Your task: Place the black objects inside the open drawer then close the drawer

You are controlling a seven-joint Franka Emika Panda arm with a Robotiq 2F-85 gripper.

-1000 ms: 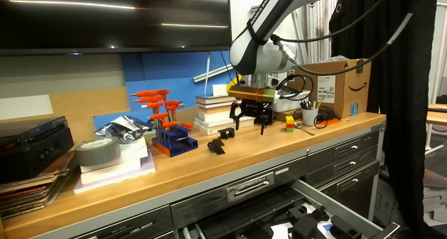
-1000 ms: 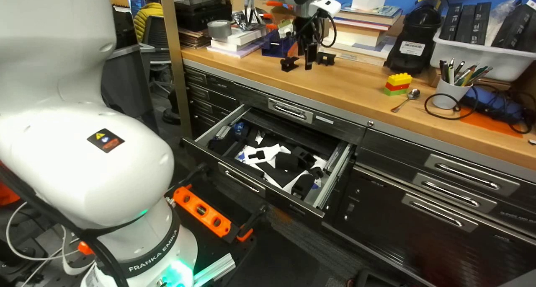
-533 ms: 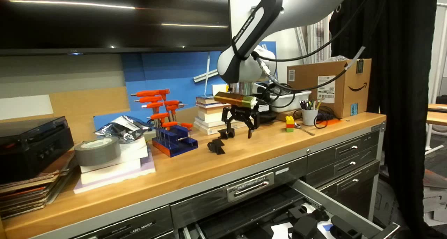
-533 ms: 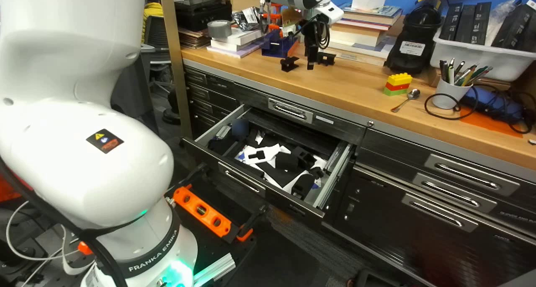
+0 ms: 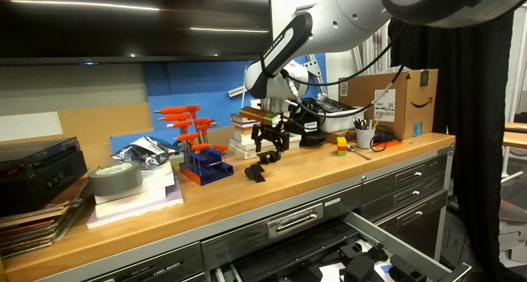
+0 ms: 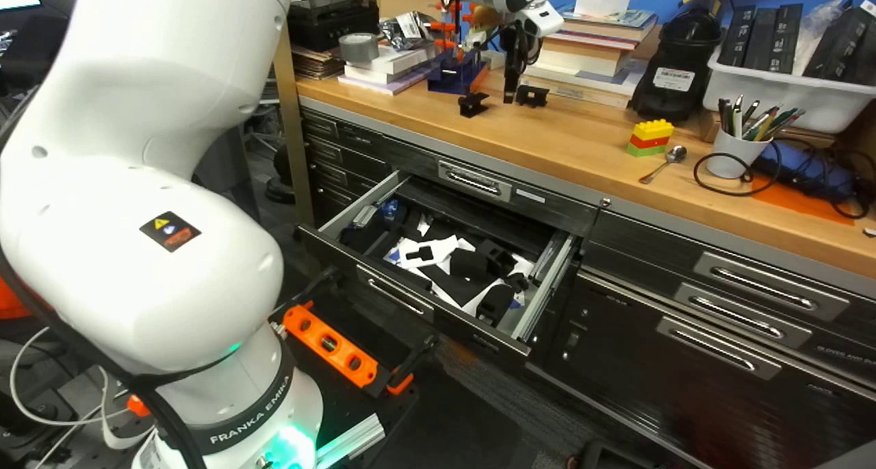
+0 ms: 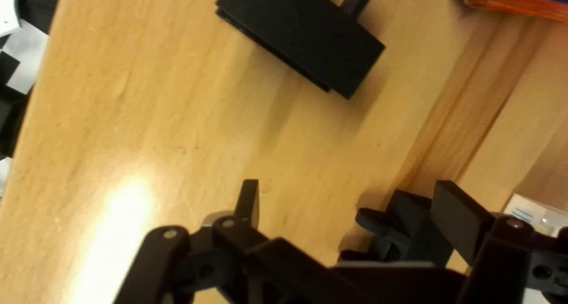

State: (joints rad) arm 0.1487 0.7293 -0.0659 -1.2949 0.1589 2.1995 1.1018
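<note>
Two black objects stand on the wooden benchtop. The nearer black object (image 5: pixel 255 173) also shows at the top of the wrist view as a flat-topped block (image 7: pixel 301 33). The farther black object (image 5: pixel 269 157) sits beneath my gripper (image 5: pixel 268 147); its lower part in the wrist view (image 7: pixel 410 224) is hidden behind the gripper's body. My gripper (image 7: pixel 348 183) is open with its fingers wide apart. This piece appears lower than the fingertips and closer to the right-hand finger (image 7: pixel 461 219); whether they touch I cannot tell. The drawer (image 6: pixel 479 333) is pulled out, holding several black pieces and white sheets.
A blue rack with orange-handled hex keys (image 5: pixel 208 166) stands left of the black objects, and stacked books (image 5: pixel 243 140) are behind them. Toy bricks (image 6: pixel 650 138), a spoon (image 6: pixel 674 155) and a pen cup (image 6: pixel 732 150) lie to the right. The benchtop's front edge runs above the drawer.
My gripper has moved across the benchtop, away from the toy bricks, to over the farther black object, staying open. Both black objects and the drawer have not moved.
</note>
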